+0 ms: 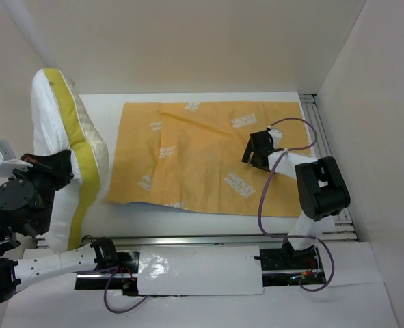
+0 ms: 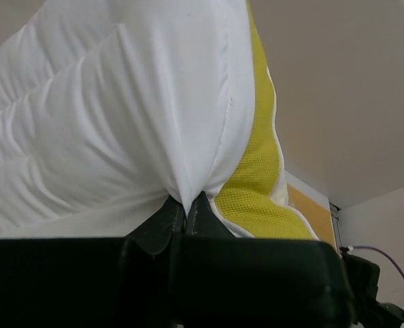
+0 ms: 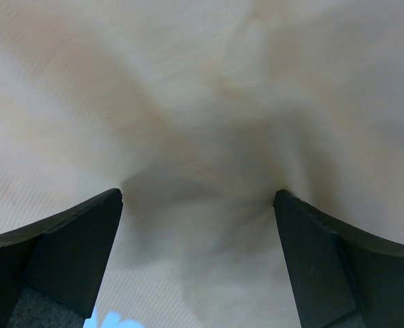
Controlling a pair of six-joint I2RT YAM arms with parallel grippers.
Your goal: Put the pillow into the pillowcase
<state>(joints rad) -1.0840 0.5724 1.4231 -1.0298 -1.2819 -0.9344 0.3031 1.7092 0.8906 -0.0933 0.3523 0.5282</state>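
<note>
The pillow stands on end at the far left, white with a yellow band along its edge. My left gripper is shut on its white cover about halfway up; the left wrist view shows the pillow bunched into the closed left gripper. The mustard-orange pillowcase with white logos lies flat across the middle of the table. My right gripper is over its right part, open. In the right wrist view the right gripper presses both fingertips down on the pillowcase, nothing held between them.
White walls close in the table at the back, left and right. A metal rail runs along the table's right edge and another along the front. A purple cable loops off the right arm.
</note>
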